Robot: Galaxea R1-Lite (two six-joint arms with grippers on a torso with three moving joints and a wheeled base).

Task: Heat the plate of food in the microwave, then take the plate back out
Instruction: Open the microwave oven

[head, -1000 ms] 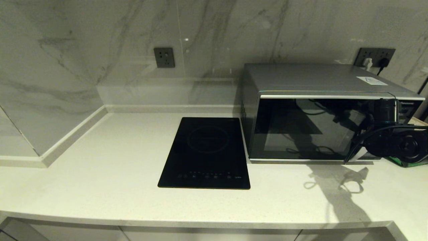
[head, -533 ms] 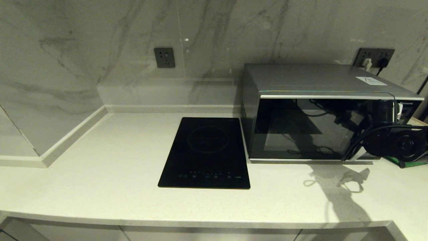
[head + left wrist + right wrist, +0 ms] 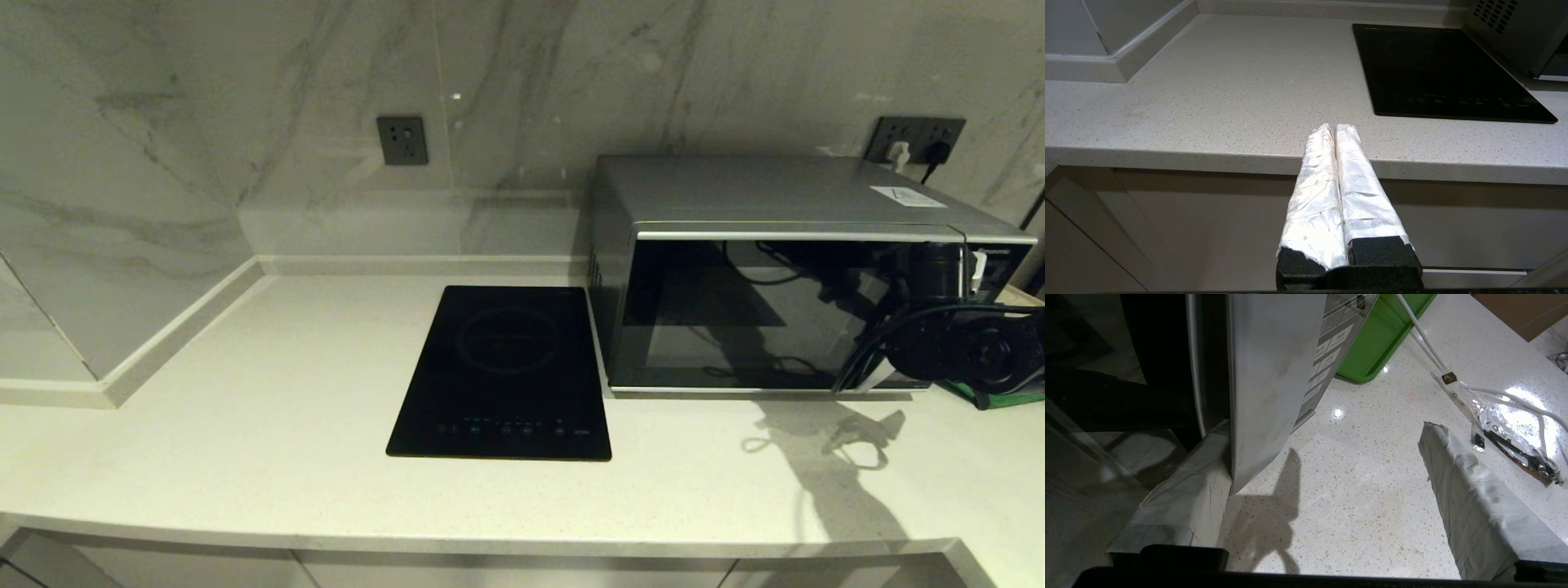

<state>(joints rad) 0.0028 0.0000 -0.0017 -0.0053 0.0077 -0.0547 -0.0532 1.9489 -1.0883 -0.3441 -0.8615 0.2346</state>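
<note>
The microwave stands on the right of the counter, its dark glass door facing me. My right gripper is at the door's right end, well above the counter, and it is open. One taped finger sits tucked behind the silver handle strip; the other finger stands apart over bare counter. In the head view the right arm covers the button panel. The plate of food is out of view. My left gripper is shut and empty, parked higher than the counter, out in front of its edge.
A flat black induction hob lies left of the microwave. A green tray sits on the counter just right of the microwave, with a foil wrapper and white cable beside it. The marble wall holds sockets.
The right arm has shifted slightly at the door's right end, uncovering a bit of the panel. The door and the left arm look unchanged.
</note>
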